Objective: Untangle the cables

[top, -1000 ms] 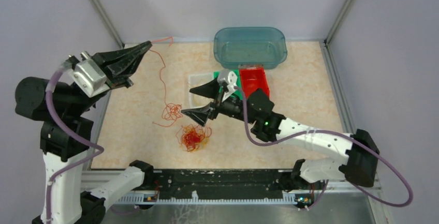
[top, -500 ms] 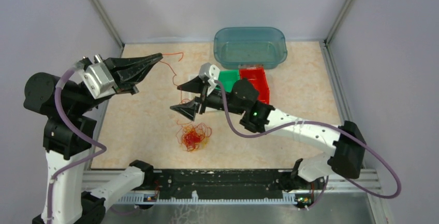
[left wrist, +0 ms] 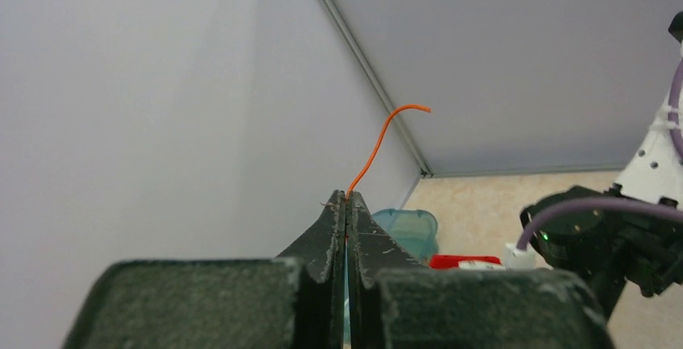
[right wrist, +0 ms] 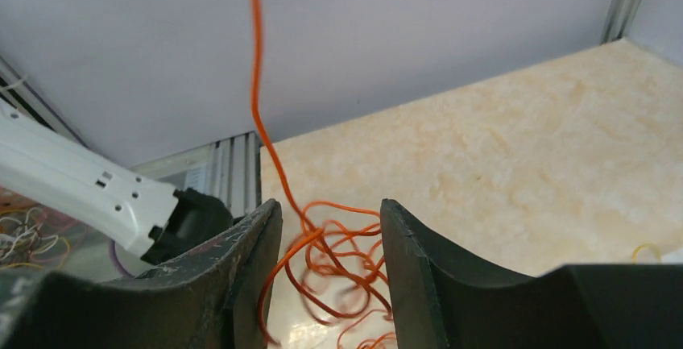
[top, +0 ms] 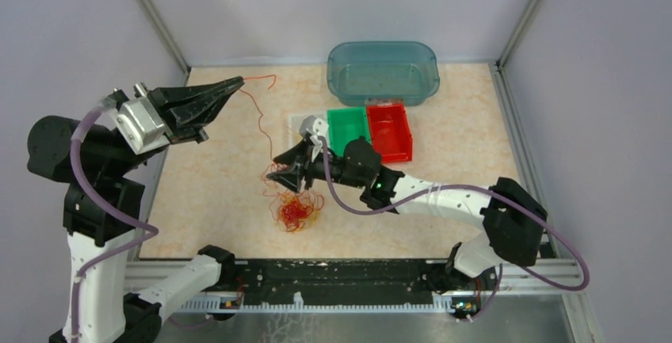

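My left tool point(top: 236, 83) is held high, clamped on one orange strand point(top: 257, 115) that runs down to a small orange clump hanging above the counter point(top: 206, 192). My right tool point(top: 280, 169), jaws apart, straddles the strand just above the clump. I judge I am drawing one wire free; next, pinch near the knot and pull apart

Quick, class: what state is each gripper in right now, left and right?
Left gripper: closed, holding one orange cable.
Right gripper: open, with cable loops between its jaws.
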`<state>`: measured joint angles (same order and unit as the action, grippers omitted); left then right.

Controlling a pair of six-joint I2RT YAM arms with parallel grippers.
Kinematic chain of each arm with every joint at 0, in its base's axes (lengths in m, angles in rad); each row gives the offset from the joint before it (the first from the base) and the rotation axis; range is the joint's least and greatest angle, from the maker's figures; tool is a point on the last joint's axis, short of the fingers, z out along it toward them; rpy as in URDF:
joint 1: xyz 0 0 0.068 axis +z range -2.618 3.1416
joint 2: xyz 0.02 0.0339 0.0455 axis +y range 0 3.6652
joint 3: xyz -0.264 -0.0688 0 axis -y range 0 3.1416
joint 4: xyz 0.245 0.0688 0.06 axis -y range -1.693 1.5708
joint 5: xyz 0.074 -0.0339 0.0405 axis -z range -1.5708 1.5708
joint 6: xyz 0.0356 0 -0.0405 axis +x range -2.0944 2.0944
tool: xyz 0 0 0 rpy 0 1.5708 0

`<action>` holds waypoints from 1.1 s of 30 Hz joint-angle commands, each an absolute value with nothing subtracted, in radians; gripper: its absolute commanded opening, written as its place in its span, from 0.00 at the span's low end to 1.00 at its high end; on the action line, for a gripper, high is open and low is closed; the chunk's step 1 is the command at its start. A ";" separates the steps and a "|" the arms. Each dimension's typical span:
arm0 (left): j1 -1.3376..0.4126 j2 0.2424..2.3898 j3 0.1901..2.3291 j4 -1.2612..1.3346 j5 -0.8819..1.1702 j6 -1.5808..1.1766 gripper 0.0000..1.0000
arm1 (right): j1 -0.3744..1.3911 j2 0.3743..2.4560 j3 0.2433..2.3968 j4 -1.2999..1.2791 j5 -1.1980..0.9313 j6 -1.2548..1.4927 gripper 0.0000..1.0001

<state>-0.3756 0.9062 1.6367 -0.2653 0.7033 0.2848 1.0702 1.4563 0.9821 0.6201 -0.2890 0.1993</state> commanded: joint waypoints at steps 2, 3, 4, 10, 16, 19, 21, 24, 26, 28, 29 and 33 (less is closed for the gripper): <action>-0.378 0.916 1.705 -0.175 0.673 0.275 0.00 | 1.066 1.488 0.845 0.827 -0.298 0.321 0.49; -0.379 0.920 1.716 -0.170 0.671 0.275 0.00 | 1.068 1.498 0.830 0.843 -0.299 0.331 0.49; -0.378 0.924 1.726 -0.166 0.667 0.275 0.00 | 1.068 1.502 0.815 0.855 -0.299 0.343 0.48; -0.379 0.929 1.750 -0.116 0.623 0.282 0.00 | 1.068 1.500 0.758 0.876 -0.281 0.348 0.47; -0.378 0.939 1.759 -0.113 0.620 0.270 0.00 | 1.068 1.466 0.748 0.869 -0.249 0.339 0.41; -0.379 0.938 1.762 -0.112 0.618 0.270 0.00 | 1.067 1.449 0.730 0.874 -0.233 0.339 0.36; -0.378 0.939 1.762 -0.112 0.617 0.270 0.00 | 1.067 1.436 0.712 0.882 -0.224 0.340 0.36; -0.379 0.937 1.762 -0.113 0.619 0.268 0.00 | 1.067 1.419 0.689 0.886 -0.208 0.343 0.39; -0.378 0.939 1.763 -0.113 0.621 0.265 0.00 | 1.066 1.407 0.680 0.890 -0.205 0.345 0.44; -0.379 0.939 1.763 -0.112 0.623 0.262 0.00 | 1.066 1.392 0.677 0.881 -0.202 0.343 0.47; -0.379 0.939 1.763 -0.112 0.624 0.262 0.00 | 1.066 1.384 0.675 0.876 -0.198 0.340 0.48; -0.378 0.941 1.763 -0.105 0.624 0.262 0.00 | 1.065 1.341 0.675 0.834 -0.168 0.308 0.52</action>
